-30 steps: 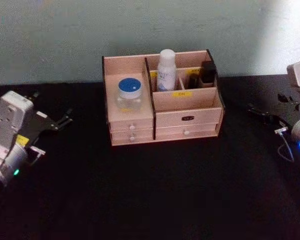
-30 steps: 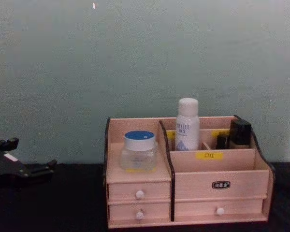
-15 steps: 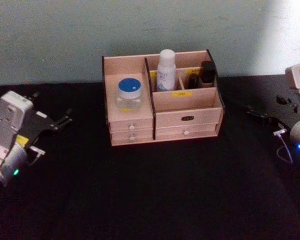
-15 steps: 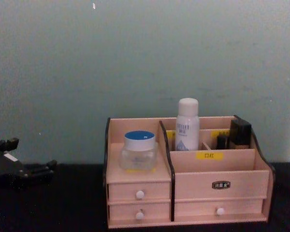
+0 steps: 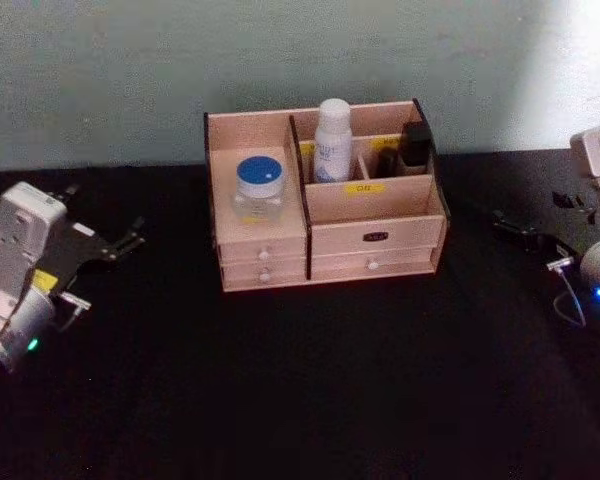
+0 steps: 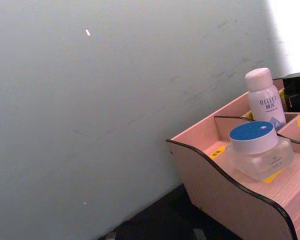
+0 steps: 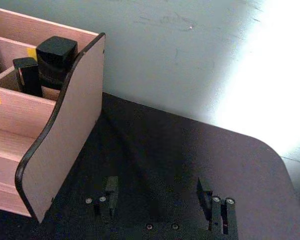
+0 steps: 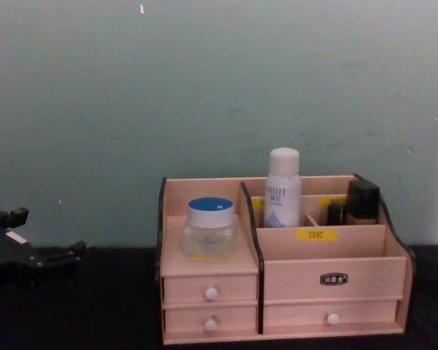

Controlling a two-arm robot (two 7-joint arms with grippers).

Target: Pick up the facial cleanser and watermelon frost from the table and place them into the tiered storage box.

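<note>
Blue-lidded watermelon frost (image 5: 258, 187) far from left end effector (image 5: 120, 245)

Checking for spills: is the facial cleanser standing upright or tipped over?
Upright. The facial cleanser stands cap-up in a rear compartment of the tiered storage box, beside the watermelon frost.

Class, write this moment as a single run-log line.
facial cleanser: upright in back compartment | watermelon frost: in left compartment | tiered storage box: holds both | left gripper: open, at table's left | right gripper: open, at table's right
</note>
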